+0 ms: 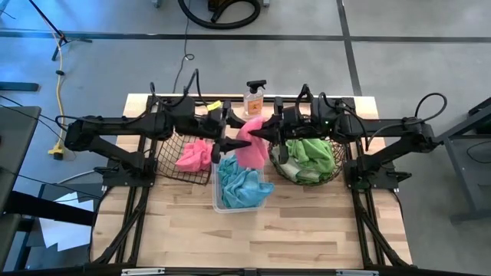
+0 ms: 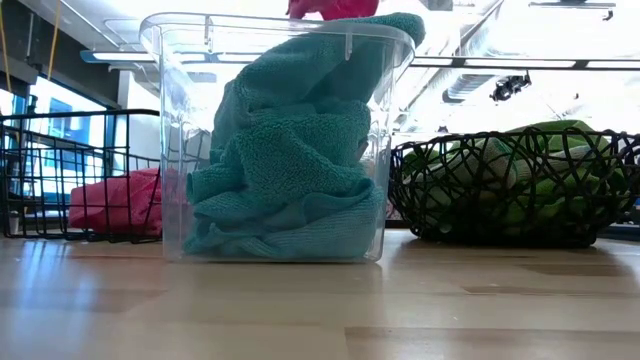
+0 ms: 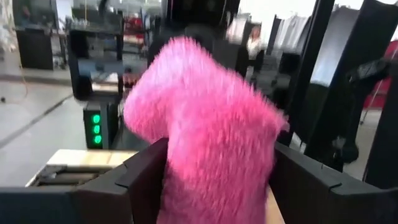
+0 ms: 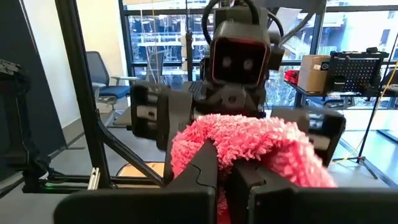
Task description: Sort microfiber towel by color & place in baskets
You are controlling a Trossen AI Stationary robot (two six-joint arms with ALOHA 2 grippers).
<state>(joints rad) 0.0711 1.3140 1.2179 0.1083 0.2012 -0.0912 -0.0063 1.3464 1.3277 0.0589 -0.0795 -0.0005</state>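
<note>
A pink microfiber towel (image 1: 252, 149) hangs in the air between my two grippers, above the far end of the clear plastic tub (image 1: 217, 201). My right gripper (image 1: 253, 133) is shut on it. My left gripper (image 1: 232, 142) is open, its fingers (image 3: 140, 171) standing on either side of the towel (image 3: 205, 124); I cannot tell whether they touch it. Teal towels (image 2: 290, 150) fill the tub. Another pink towel (image 1: 193, 156) lies in the black wire basket (image 1: 165, 157). Green towels (image 1: 313, 156) lie in the round woven basket (image 1: 288, 170). My right gripper (image 4: 227, 177) pinches the pink towel between its two fingers at a bunched upper part (image 4: 239, 149). The fingers come in level from the table's right. The towel is lifted clear and hangs slack below them, its lower end (image 2: 330, 8) just above the tub's rim.
A clear spray bottle (image 1: 255, 98) stands at the table's far edge behind the grippers. The three containers sit in a row across the table's middle. Bare wood (image 1: 261, 238) lies along the near side.
</note>
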